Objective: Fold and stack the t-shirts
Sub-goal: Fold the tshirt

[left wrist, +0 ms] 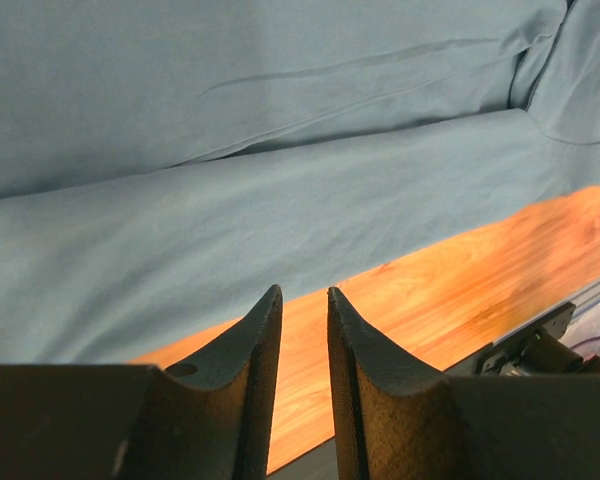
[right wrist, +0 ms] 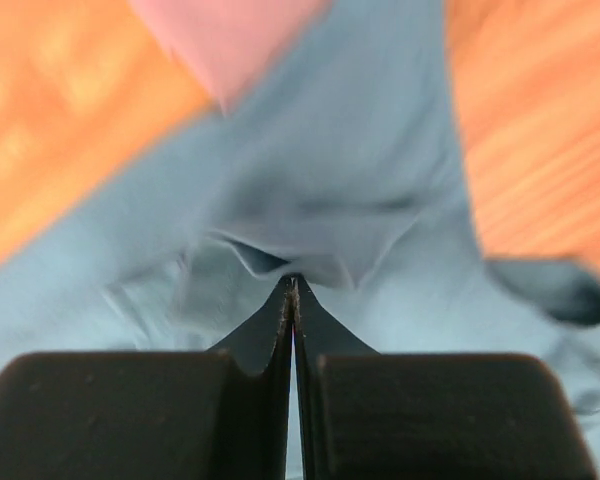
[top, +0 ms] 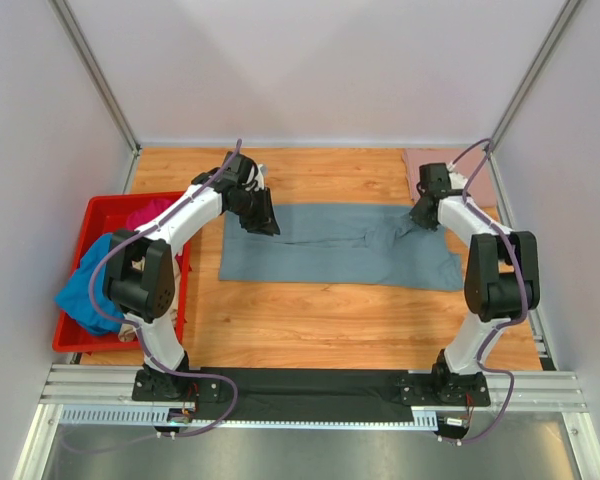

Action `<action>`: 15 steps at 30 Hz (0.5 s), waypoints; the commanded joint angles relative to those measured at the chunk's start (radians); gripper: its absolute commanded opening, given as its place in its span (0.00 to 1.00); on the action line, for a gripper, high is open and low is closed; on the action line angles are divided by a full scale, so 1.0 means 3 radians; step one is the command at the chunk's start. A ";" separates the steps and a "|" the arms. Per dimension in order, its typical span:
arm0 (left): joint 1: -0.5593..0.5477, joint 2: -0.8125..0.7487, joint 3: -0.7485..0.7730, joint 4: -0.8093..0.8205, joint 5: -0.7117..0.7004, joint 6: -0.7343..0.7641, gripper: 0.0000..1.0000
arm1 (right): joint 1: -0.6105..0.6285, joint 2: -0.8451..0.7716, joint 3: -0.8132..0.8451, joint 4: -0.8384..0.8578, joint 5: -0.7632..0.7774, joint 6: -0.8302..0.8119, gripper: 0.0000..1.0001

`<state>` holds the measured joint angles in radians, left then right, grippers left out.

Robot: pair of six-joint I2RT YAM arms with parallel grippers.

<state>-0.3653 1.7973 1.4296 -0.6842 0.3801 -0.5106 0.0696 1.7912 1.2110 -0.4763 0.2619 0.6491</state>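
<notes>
Red bin (top: 102, 215), blue t-shirt (top: 84, 292): overhead only

I read no text, label, brand, number or sign in any of the three views.
</notes>
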 commanded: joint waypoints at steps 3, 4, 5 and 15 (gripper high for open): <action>0.0006 -0.0147 0.0052 -0.0056 -0.0040 0.0010 0.32 | -0.0150 0.0022 0.0672 -0.0089 0.0589 -0.0471 0.00; 0.0006 -0.0152 0.0031 -0.0046 -0.0035 0.0010 0.32 | -0.0140 0.0068 0.0744 -0.0125 0.0579 -0.0577 0.00; 0.0006 -0.0162 0.0016 -0.0041 -0.0040 -0.0011 0.33 | -0.0140 0.0083 0.0820 -0.0151 0.0508 -0.0594 0.00; 0.0011 -0.0198 -0.0076 -0.0071 -0.0259 -0.0093 0.33 | 0.0177 0.0052 0.0933 -0.0534 -0.0509 -0.0410 0.20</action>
<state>-0.3653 1.7885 1.4170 -0.6922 0.3435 -0.5209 0.0750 1.8011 1.4521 -0.5911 0.2142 0.5259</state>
